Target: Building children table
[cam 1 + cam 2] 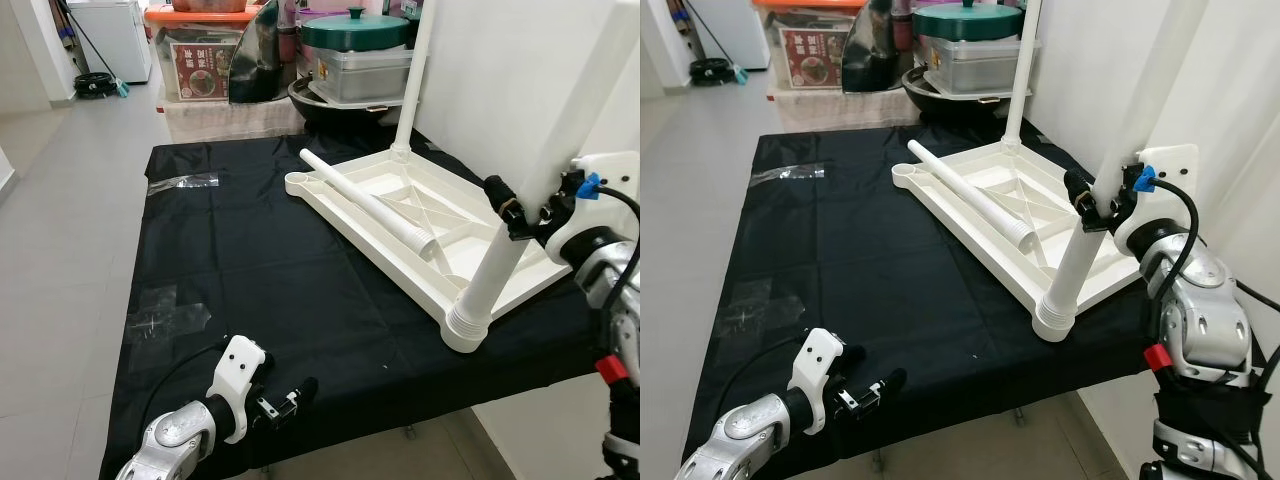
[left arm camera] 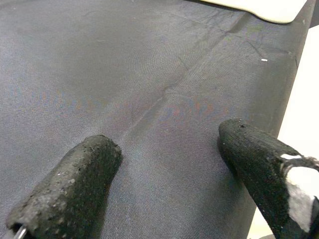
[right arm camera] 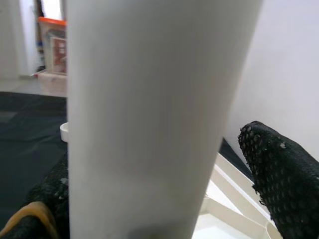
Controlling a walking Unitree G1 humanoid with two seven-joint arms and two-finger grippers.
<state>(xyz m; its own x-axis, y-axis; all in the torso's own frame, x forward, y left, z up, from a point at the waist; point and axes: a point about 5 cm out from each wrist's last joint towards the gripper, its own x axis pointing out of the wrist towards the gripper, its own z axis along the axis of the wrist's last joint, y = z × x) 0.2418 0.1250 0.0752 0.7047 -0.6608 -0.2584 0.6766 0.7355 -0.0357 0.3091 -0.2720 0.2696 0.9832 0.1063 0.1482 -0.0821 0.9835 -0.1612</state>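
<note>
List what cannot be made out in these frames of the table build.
- Long white plastic leg between the right gripper's open fingers: its upper end is cut off by the top edge in both eye views.
- Any right gripper contact on that leg: the leg itself hides it in the right wrist view.
- Labels on the storage boxes behind the black cloth: too small to read.
- Upturned white tabletop: its far right corner is hidden behind the leg and arm.

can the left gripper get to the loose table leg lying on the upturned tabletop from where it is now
Probably yes. The left gripper sits open at the near edge of the black cloth, with bare cloth between it and the loose leg on the upturned tabletop. The leg lies well across the table, though, so it may need a long stretch.
</note>
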